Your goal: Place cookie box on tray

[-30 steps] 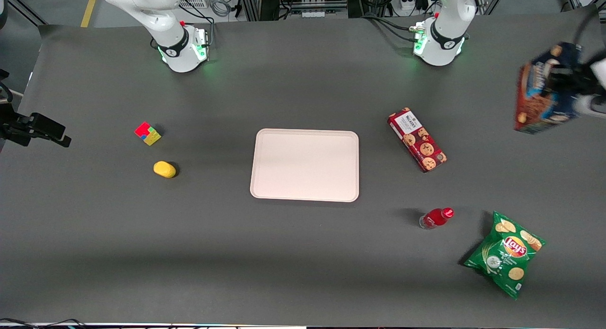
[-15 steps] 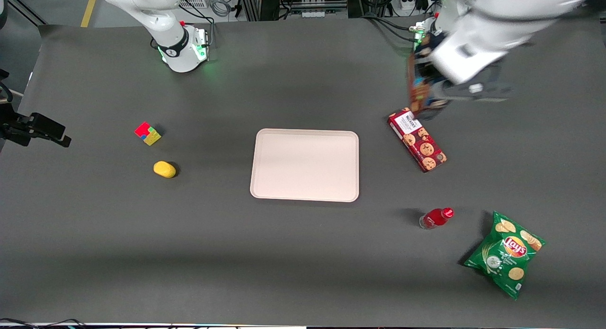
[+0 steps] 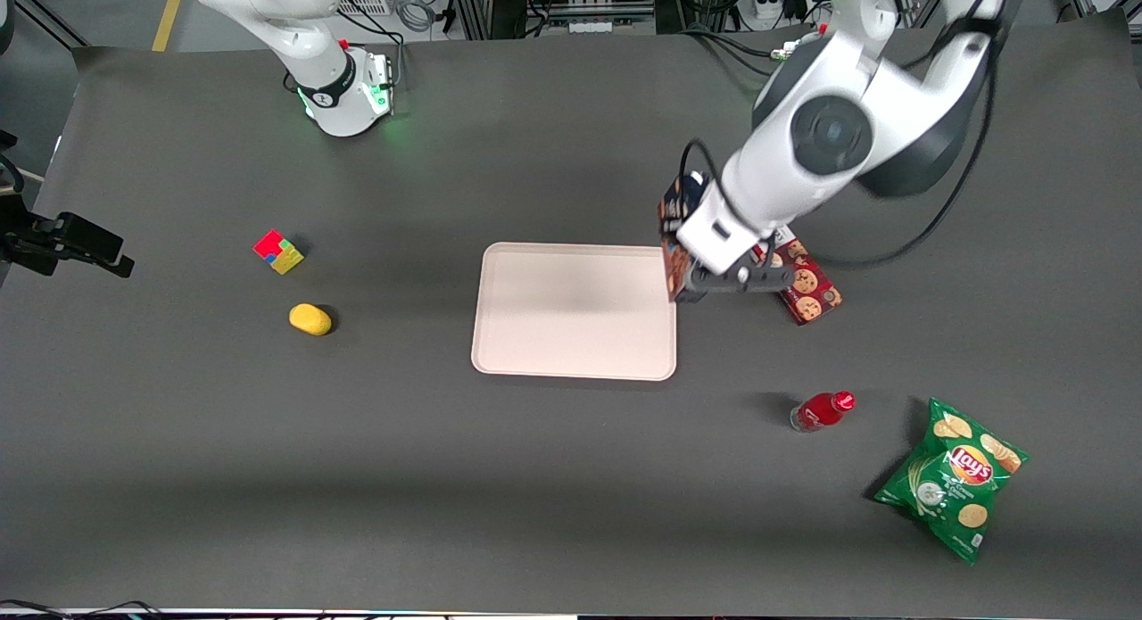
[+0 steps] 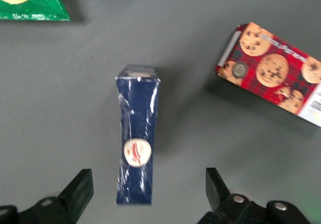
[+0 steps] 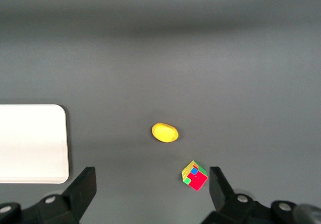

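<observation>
The left gripper [image 3: 707, 281] hovers with the cookie box [image 3: 675, 250] upright at the tray's [image 3: 571, 370] 3 o'clock rim. It is not possible to tell whether the jaws clamp the box. Seen from the front, the tray's middle lies at 9 o'clock from the box.

Front view looks steeply down over the whole table [image 3: 178, 477]; both wrist views face down, closer; all share its surface.

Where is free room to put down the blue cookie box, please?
The whole pale pinkish-cream plastic tray is bare. It is crowded only at its rim toward the working arm, where the gripper, the dark navy cookie box and the long red box meet.
</observation>
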Robot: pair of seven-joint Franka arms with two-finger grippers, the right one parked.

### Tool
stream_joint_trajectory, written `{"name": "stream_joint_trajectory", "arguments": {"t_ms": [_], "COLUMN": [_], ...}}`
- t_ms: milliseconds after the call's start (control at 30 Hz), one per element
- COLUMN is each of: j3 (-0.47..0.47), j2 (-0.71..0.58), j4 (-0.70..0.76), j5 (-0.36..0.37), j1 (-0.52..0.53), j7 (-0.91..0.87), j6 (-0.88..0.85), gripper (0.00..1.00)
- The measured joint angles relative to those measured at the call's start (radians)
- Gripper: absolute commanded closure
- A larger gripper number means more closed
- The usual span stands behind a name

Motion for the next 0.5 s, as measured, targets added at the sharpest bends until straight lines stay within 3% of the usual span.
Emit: {"name": "stream_joint_trajectory", "arguments": {"t_ms": [100, 133, 200, 233, 500], "j3": [0.000, 0.000, 0.000, 0.000, -0.001], "j2": [0.036, 0.046, 0.060, 0.065, 0.065], "j4": [0.000, 0.000, 0.001, 0.001, 0.012], "j5": [0.048, 0.057, 0.073, 0.078, 0.085], "j1": [0.000, 0.000, 0.000, 0.000, 0.000], "j7": [-0.024, -0.027, -0.031, -0.032, -0.032], "j6": [0.023, 0.027, 0.037, 0.039, 0.033], "gripper": [0.83, 0.68, 0.10, 0.00, 0.00]}}
